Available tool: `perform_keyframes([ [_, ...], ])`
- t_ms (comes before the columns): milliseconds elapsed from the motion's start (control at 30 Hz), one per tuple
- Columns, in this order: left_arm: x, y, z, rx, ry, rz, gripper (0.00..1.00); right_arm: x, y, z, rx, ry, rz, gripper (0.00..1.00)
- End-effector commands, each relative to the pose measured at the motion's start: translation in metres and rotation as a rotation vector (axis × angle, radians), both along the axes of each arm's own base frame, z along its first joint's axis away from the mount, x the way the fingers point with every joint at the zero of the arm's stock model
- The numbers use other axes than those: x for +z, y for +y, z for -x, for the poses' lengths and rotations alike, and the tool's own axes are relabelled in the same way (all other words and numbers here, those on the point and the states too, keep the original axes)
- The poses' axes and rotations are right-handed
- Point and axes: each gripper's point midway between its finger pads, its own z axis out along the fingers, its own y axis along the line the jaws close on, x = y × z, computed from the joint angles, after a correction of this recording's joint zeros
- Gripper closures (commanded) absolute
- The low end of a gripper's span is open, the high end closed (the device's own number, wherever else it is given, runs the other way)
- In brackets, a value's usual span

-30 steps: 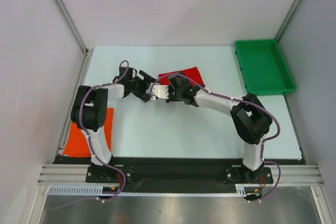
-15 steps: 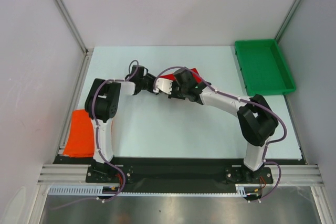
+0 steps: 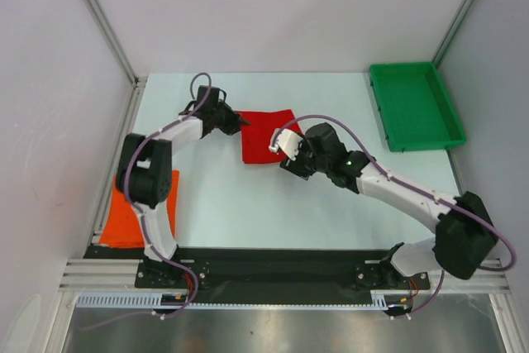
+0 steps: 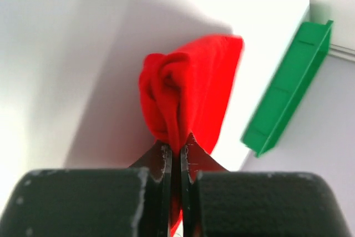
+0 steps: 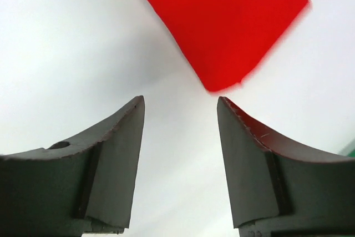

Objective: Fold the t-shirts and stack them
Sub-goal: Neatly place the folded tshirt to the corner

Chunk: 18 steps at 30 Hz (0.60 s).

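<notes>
the red t-shirt [image 3: 269, 136] is pinched at its edge by the left gripper [image 4: 178, 149], while the right gripper [image 5: 179, 101] is held open beside its corner.

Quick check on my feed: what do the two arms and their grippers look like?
The left arm and right arm share white links, bulky black joints and a thin purple cable looped alongside each. The left gripper and right gripper both have dark fingers tapering to narrow tips.
</notes>
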Motion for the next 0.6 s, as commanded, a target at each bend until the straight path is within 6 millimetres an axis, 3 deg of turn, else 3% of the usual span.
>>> perform_keyframes([
  [0, 0.062, 0.050, 0.021, 0.052, -0.146, -0.244, 1.00, 0.020, -0.013, 0.012, -0.067, -0.007, -0.082, 0.40],
  [67, 0.070, 0.067, 0.034, 0.076, -0.134, -0.315, 1.00, 0.024, -0.019, 0.018, -0.077, -0.010, -0.096, 0.39],
  [100, 0.088, 0.080, 0.039, 0.104, -0.169, -0.366, 1.00, 0.026, -0.023, 0.023, -0.078, -0.013, -0.100, 0.39],
  [167, 0.095, 0.101, 0.053, 0.141, -0.144, -0.451, 1.00, 0.029, -0.027, 0.027, -0.084, -0.011, -0.110, 0.39],
  [233, 0.113, 0.126, 0.062, 0.201, -0.163, -0.528, 1.00, 0.034, -0.030, 0.033, -0.082, -0.011, -0.123, 0.39],
  [400, 0.127, 0.175, 0.087, 0.266, -0.117, -0.666, 1.00, 0.041, -0.031, 0.039, -0.074, -0.012, -0.142, 0.39],
  [567, 0.144, 0.210, 0.102, 0.323, -0.080, -0.739, 1.00, 0.045, -0.026, 0.039, -0.049, -0.016, -0.148, 0.38],
])
